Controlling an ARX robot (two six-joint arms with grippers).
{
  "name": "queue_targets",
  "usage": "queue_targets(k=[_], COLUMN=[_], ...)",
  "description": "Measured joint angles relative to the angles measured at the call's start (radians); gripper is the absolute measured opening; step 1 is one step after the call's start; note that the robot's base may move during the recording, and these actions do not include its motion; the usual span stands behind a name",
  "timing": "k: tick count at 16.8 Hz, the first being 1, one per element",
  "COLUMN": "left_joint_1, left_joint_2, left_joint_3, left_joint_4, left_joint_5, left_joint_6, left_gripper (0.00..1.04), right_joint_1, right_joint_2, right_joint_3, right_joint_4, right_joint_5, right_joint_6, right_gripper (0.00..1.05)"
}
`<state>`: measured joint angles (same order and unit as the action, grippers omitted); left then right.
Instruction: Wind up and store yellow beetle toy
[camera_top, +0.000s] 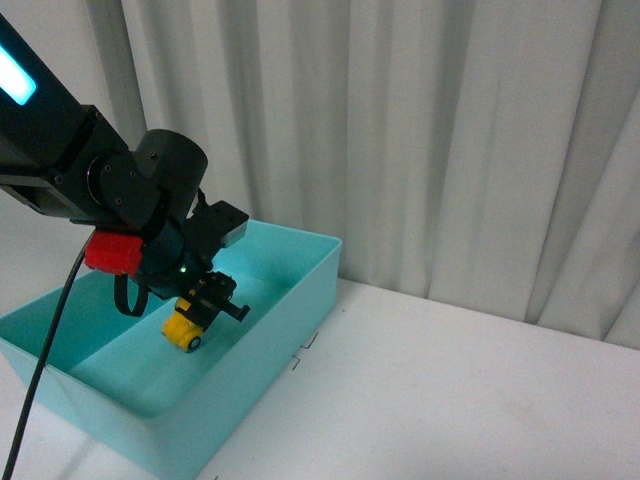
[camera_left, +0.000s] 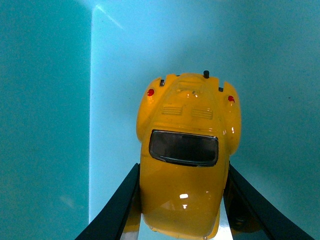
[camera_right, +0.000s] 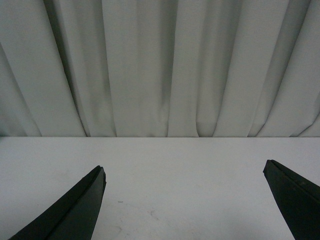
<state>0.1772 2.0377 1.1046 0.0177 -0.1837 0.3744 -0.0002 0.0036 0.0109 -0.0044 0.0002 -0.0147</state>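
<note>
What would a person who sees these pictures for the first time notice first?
The small glossy yellow beetle toy car stands out, clamped in the left gripper inside the open turquoise plastic bin on the left. The right gripper is open above the white table, facing pale pleated curtains.

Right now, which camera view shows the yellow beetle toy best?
The left wrist view: the yellow beetle toy fills the frame, its rear window and red tail lights clear, gripped between the left jaws. The front view shows the toy small and partly hidden by the left arm. The right wrist view shows none of it.
</note>
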Motion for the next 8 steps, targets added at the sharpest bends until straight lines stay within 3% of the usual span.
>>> queue_targets(k=[3,8], left_joint_1=[0.001,0.003], left_joint_2=[0.02,0.012], left_joint_3=[0.02,0.024], left_joint_4=[-0.009,-0.024], left_joint_5=[-0.003,0.064], left_joint_6=[0.001,-0.002], left_gripper=[0.41,0.89], right_joint_1=[0.0,0.0], right_joint_2=[0.0,0.0], right_joint_3=[0.0,0.0], right_joint_4=[0.0,0.0], right_joint_5=[0.0,0.0], right_joint_6=[0.0,0.0], right_gripper=[0.98,0.98])
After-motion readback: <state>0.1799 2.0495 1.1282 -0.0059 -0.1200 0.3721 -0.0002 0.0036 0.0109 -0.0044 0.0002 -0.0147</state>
